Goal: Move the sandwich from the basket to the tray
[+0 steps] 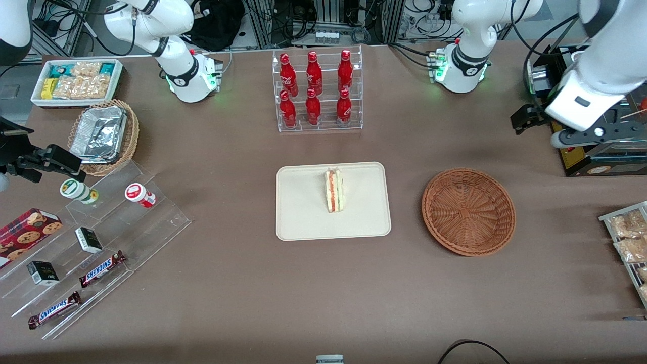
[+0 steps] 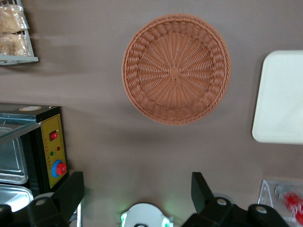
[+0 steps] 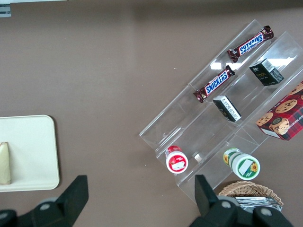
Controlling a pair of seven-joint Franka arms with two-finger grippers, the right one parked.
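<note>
The sandwich (image 1: 333,190), a pale bread wedge with red and green filling, lies on the cream tray (image 1: 303,217) in the middle of the table. The reddish-brown wicker basket (image 1: 468,211) sits beside the tray toward the working arm's end, with nothing in it. My left gripper (image 1: 523,121) hangs open and holds nothing, high above the table, farther from the front camera than the basket. The left wrist view shows the gripper (image 2: 137,187), the basket (image 2: 176,69) and an edge of the tray (image 2: 281,99). The right wrist view shows the sandwich (image 3: 4,163) on the tray (image 3: 28,151).
A clear rack of red bottles (image 1: 316,91) stands farther back than the tray. A black appliance (image 1: 601,151) and a rack of snack packets (image 1: 629,237) stand at the working arm's end. A tan foil basket (image 1: 103,134), a white snack bin (image 1: 76,81) and clear snack steps (image 1: 91,242) stand at the parked arm's end.
</note>
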